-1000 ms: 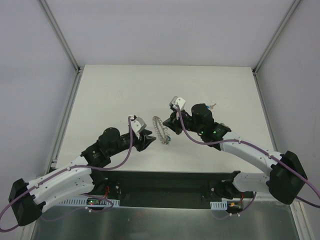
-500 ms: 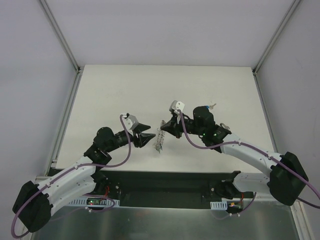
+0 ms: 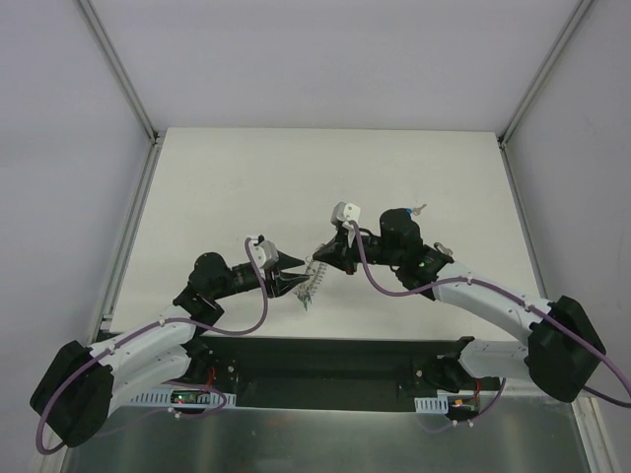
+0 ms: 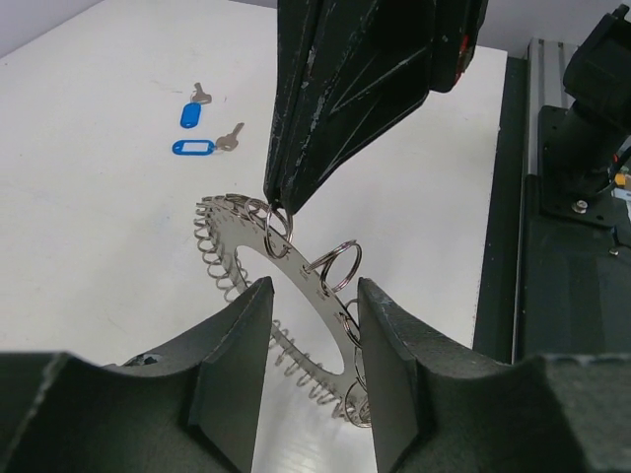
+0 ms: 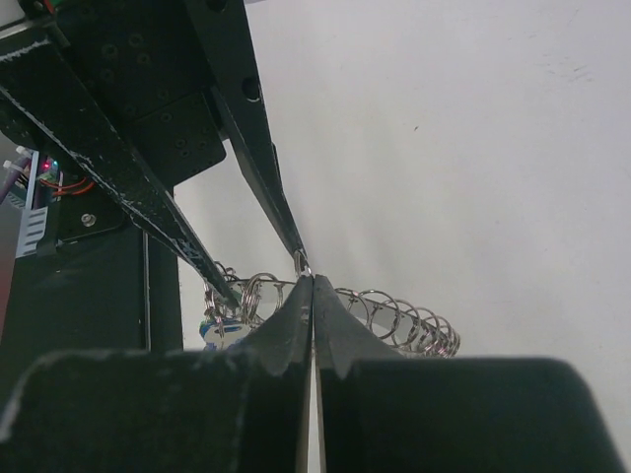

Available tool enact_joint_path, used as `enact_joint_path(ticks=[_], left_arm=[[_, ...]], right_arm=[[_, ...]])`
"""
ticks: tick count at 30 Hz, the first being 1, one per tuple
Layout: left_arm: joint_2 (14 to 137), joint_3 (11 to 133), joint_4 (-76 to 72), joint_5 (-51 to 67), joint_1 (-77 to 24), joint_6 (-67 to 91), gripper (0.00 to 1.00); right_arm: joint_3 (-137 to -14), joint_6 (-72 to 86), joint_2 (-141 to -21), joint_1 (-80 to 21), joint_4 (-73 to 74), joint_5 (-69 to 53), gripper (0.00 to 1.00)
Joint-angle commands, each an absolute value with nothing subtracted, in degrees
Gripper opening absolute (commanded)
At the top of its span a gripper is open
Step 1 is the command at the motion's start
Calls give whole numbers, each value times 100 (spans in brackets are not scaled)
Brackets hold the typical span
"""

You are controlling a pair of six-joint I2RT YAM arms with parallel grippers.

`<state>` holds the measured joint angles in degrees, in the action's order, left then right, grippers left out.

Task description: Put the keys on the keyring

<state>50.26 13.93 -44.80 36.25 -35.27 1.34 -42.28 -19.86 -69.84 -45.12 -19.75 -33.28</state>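
Note:
The keyring (image 4: 258, 258), a grey metal loop edged with small wire rings, hangs above the table. My right gripper (image 4: 277, 202) is shut on its top edge, seen too in the right wrist view (image 5: 313, 280). My left gripper (image 4: 314, 345) is open, its two fingers either side of the loop's near band. From above, the left gripper (image 3: 296, 283) and right gripper (image 3: 320, 258) meet at the keyring (image 3: 314, 276). Two keys with blue tags (image 4: 194, 106) (image 4: 202, 146) lie on the table beyond. A blue tag (image 5: 211, 333) shows low on the loop's far side.
The loose keys (image 3: 414, 209) lie on the white table behind the right arm. A black rail with cables (image 4: 577, 187) runs along the table's near edge. Grey walls and metal frame posts (image 3: 128, 84) enclose the table.
My left gripper has barely moved, and now straddles the keyring's band. The right gripper has turned the loop and brought it slightly left and lower.

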Motion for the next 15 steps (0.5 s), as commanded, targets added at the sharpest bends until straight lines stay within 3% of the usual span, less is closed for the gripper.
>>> enact_joint_path(ticks=[1, 15], left_arm=[[4931, 1266, -4869, 4139, -3367, -255, 39], [5193, 1256, -5098, 4596, -2962, -18, 38]], right_arm=[[-4219, -2206, -7075, -4483, -2505, -3770, 1], [-4342, -2355, -7391, -4465, -2347, -4219, 1]])
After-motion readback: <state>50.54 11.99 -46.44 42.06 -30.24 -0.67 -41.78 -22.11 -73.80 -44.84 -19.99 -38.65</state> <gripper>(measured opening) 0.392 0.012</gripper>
